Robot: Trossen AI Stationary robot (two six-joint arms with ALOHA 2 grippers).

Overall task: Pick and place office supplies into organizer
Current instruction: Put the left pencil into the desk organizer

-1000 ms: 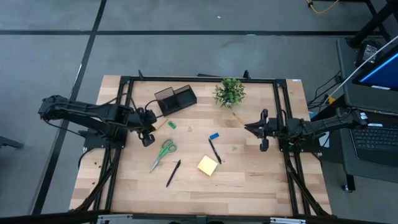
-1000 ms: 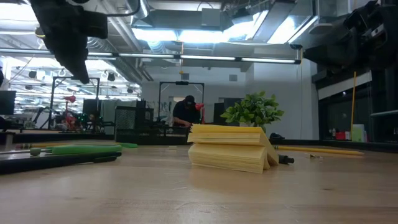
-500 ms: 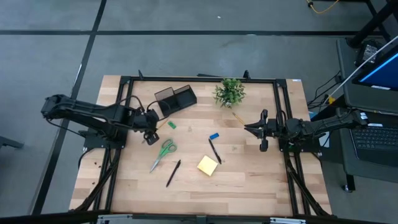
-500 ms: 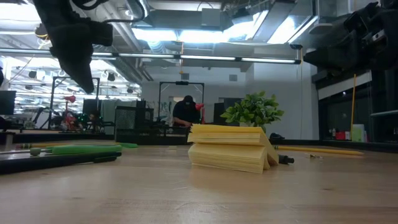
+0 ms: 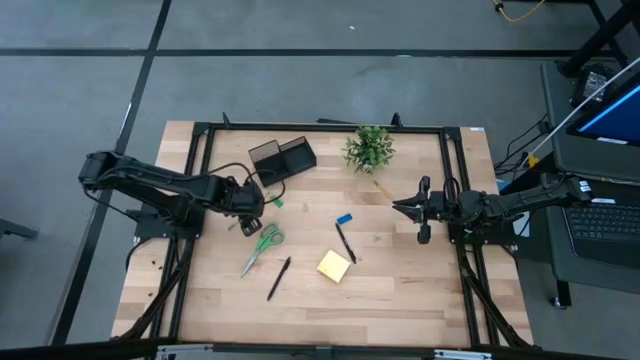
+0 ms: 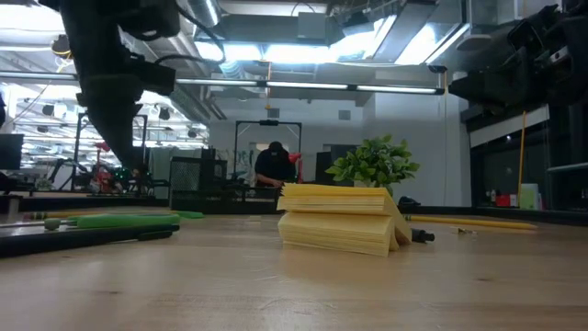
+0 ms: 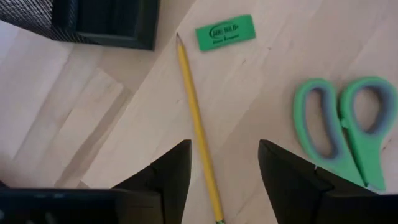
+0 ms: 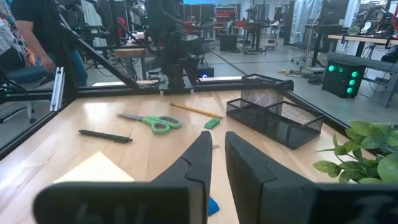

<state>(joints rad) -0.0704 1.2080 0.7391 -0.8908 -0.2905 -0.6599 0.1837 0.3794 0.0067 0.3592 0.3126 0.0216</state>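
left gripper: the left gripper [image 7: 219,171] hangs over the wooden pencil [image 7: 197,127], fingers about half open with the shaft running between them, nothing held. judged a straddle set up for a pinch across the thin shaft.
wooden pencil: long, slim, yellow-painted, sharpened tip pointing toward the organizer [image 7: 102,23]. it lies flat on the table [image 5: 400,290], just near of the organizer and left of the scissors [image 7: 348,127]. a thin rod lying flat gives little height to grip, so the fingers likely need to come low.
green block: small flat green block [image 7: 225,32] with printed lettering, beside the pencil tip, apart from it.
scissors: green plastic handles with grey inner loops, flat on the wood, just right of the pencil. close enough that a finger could nudge them on the way down.
organizer: black mesh box, two compartments, at the far left of the table. nothing can be made out inside it in these views.
other supplies: two black pens [image 5: 345,243], a yellow sticky-note pad [image 5: 334,265] and a small blue block [image 5: 344,218] lie mid-table, well apart from the left gripper.
right gripper: the right gripper [image 8: 216,149] waits at the right side of the table, fingers nearly together with a slim gap, empty.
table: pale wood planks, smooth, black frame around it. a potted plant [image 5: 369,147] stands at the far edge.
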